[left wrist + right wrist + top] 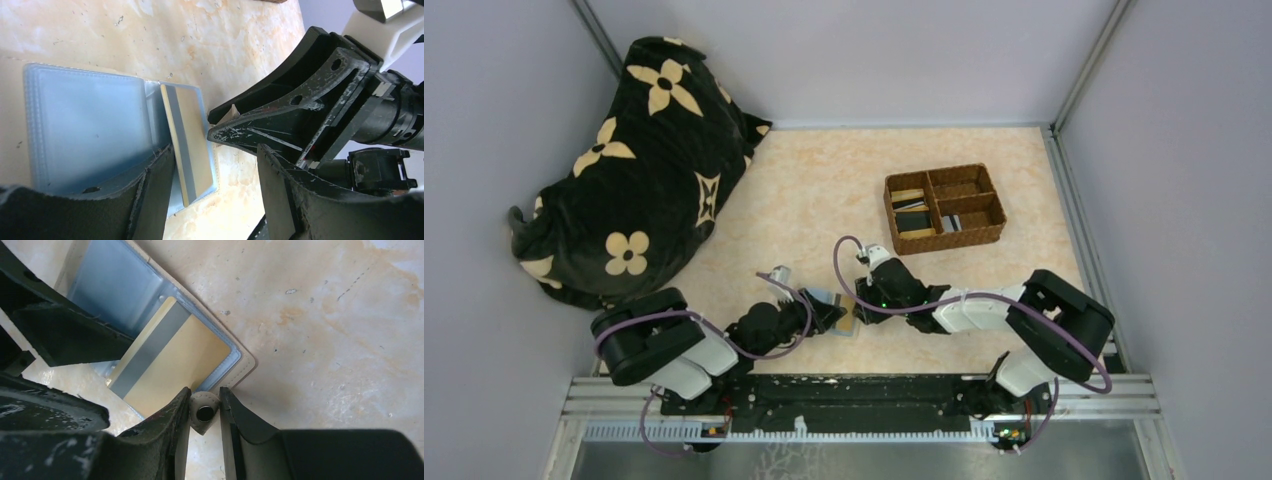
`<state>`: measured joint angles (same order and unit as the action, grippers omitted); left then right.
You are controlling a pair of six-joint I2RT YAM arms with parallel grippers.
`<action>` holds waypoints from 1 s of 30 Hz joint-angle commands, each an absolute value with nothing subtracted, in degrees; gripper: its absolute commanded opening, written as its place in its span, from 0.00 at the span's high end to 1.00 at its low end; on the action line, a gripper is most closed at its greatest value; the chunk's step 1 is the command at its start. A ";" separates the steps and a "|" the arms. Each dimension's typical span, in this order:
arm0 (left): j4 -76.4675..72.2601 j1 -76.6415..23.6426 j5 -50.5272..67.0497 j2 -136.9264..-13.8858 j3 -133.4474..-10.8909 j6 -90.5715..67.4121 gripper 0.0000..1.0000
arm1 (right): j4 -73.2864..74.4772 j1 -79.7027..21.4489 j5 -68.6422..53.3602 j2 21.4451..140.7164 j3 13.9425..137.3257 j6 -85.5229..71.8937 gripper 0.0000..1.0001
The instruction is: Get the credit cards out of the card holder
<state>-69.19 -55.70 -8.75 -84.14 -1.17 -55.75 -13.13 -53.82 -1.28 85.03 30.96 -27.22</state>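
The card holder (845, 313) lies open on the table between my two grippers, its pale blue-grey inner sleeves (85, 120) facing up. A tan-gold credit card (189, 142) with a grey stripe sits partly out of one sleeve; it also shows in the right wrist view (172, 365). My left gripper (215, 150) is open, one finger (150, 195) lying over the blue sleeve and the card's end in the gap. My right gripper (204, 399) is shut on the holder's cream snap tab (204, 413) at the holder's edge (245, 362).
A brown woven compartment tray (889, 205) with flat card-like things in it stands at the back right. A black cushion with tan flower shapes (639, 160) fills the back left. Grey walls ring the table.
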 commanded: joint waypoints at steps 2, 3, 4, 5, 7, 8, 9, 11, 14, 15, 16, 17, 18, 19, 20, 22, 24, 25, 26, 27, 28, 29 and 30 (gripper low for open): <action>-80.67 -55.65 -4.66 -89.78 -2.73 -56.74 0.33 | -10.26 -54.89 -6.09 85.24 28.98 -28.87 0.72; -82.04 -55.57 -3.51 -91.36 -3.13 -56.94 0.33 | -10.36 -54.95 -5.96 85.33 29.09 -28.91 0.72; -83.50 -55.51 -2.16 -92.96 -3.80 -57.03 0.33 | -10.29 -54.96 -5.74 85.41 29.16 -28.86 0.73; -85.35 -55.46 -0.70 -94.69 -4.22 -56.97 0.34 | -10.10 -54.88 -5.41 85.43 29.35 -28.77 0.73; -90.45 -55.46 1.87 -98.96 -4.80 -57.73 0.35 | -9.78 -54.90 -4.91 85.50 29.71 -28.62 0.73; -93.64 -55.34 2.88 -101.23 -4.91 -58.54 0.35 | -9.68 -54.89 -4.83 85.56 29.77 -28.49 0.73; -97.04 -55.25 3.74 -103.95 -4.81 -59.50 0.36 | -9.55 -54.89 -4.82 85.64 29.98 -28.41 0.73; -102.41 -54.77 5.35 -108.98 -4.97 -61.95 0.43 | -9.45 -54.87 -4.83 85.76 30.15 -28.30 0.73; -102.59 -54.49 6.02 -111.40 -5.05 -62.09 0.52 | -9.36 -54.90 -4.61 85.78 29.99 -28.29 0.73; -102.57 -54.54 5.46 -111.06 -4.52 -61.82 0.52 | -9.37 -54.87 -4.48 85.77 29.92 -28.29 0.73; -102.61 -54.39 4.74 -110.37 -3.87 -61.69 0.52 | -9.47 -54.85 -4.35 85.78 29.73 -28.35 0.73; -102.57 -54.17 4.29 -109.50 -3.19 -61.43 0.52 | -9.63 -54.86 -4.31 85.83 29.57 -28.37 0.73; -102.57 -53.73 4.34 -108.64 -2.53 -61.11 0.52 | -9.71 -54.87 -4.35 85.91 29.51 -28.39 0.73; -102.57 -53.18 4.62 -107.76 -1.90 -61.00 0.51 | -9.78 -54.86 -4.26 85.99 29.41 -28.44 0.73; -102.57 -52.42 4.96 -107.07 -1.14 -61.00 0.51 | -9.88 -54.86 -4.26 86.10 29.40 -28.51 0.73; -102.57 -50.87 5.80 -105.82 0.04 -61.04 0.51 | -10.16 -54.93 -4.33 86.40 29.30 -28.65 0.73; -102.63 -49.74 6.43 -105.12 1.15 -61.06 0.51 | -10.23 -54.86 -4.29 86.61 29.27 -28.68 0.73; -102.62 -49.45 6.56 -104.79 1.59 -61.00 0.51 | -10.20 -54.86 -4.27 86.70 29.27 -28.61 0.73; -102.62 -49.32 6.64 -104.70 1.85 -61.06 0.51 | -10.13 -54.85 -4.20 86.74 29.33 -28.63 0.73; -102.57 -49.31 6.71 -104.55 2.07 -61.16 0.51 | -10.02 -54.84 -4.06 86.80 29.29 -28.62 0.73; -102.57 -49.25 6.76 -104.58 2.27 -61.12 0.51 | -9.95 -54.87 -3.97 86.83 29.32 -28.58 0.73; -102.57 -49.30 6.62 -104.51 2.37 -61.21 0.51 | -9.86 -54.82 -3.90 86.84 29.27 -28.57 0.73; -102.57 -49.24 6.46 -104.37 2.58 -61.13 0.51 | -9.85 -54.81 -3.84 86.76 29.15 -28.52 0.73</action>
